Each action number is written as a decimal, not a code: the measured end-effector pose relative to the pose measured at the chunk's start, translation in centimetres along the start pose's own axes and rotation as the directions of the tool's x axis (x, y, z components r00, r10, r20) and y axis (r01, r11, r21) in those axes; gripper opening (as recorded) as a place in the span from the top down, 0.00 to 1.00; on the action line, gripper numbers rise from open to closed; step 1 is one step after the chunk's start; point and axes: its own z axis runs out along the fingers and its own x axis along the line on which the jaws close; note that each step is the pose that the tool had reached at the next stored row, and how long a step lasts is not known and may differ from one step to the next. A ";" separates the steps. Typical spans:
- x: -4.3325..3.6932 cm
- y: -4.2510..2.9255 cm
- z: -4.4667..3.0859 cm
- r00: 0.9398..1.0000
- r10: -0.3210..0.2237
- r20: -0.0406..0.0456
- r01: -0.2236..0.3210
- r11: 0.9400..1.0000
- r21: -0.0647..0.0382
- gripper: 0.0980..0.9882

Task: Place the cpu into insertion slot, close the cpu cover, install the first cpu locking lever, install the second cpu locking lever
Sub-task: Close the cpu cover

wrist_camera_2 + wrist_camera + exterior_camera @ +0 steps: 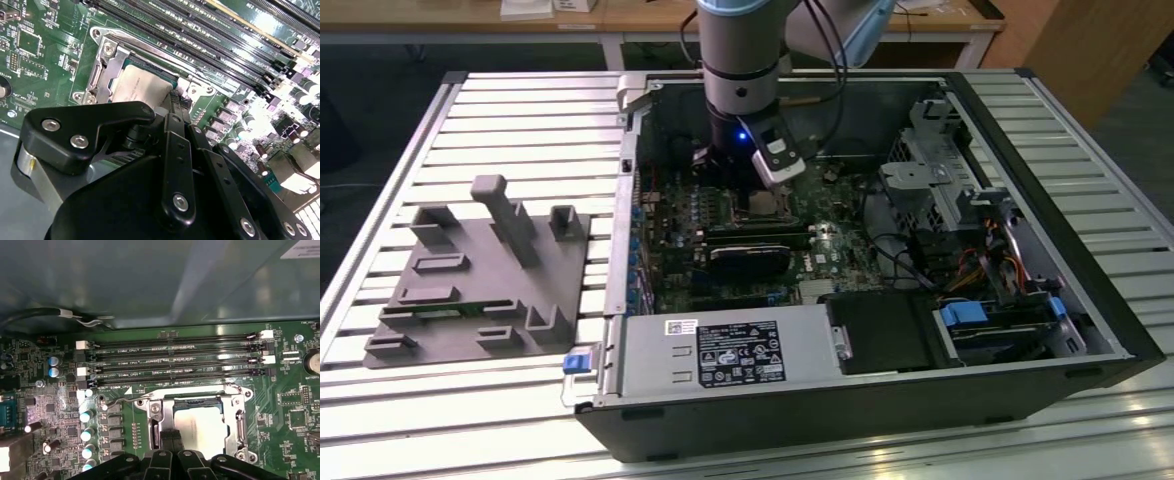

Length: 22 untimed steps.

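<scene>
Tool (pixel 169 440) of black bolted links has its two slim fingers pressed together at the edge of the insertion slot (pixel 155 410), where the square cpu (pixel 200 427), dull grey metal, lies flat within the thin silver cpu cover (pixel 239 426) beside long black memory slots (pixel 175 362).

A black jointed gripper with silver screws (pixel 172 112) is looming in the foreground right at the edge of a small flat square chip with a dull grey metal face (pixel 142 85), which is sitting inside a silver-rimmed square socket (pixel 104 64) on a green circuit board (pixel 45 60), long black memory slots (pixel 200 35) running alongside.
</scene>
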 end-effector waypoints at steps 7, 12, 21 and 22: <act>-0.06 0.05 -0.98 1.000 0.000 0.000 0.000 1.000 0.000 0.99; -0.08 0.08 -1.40 1.000 0.000 0.000 0.000 1.000 0.000 0.99; -0.83 0.14 -1.37 1.000 0.000 0.000 0.000 1.000 0.000 0.99; -1.07 0.16 -1.36 1.000 0.000 0.000 0.000 1.000 0.000 0.99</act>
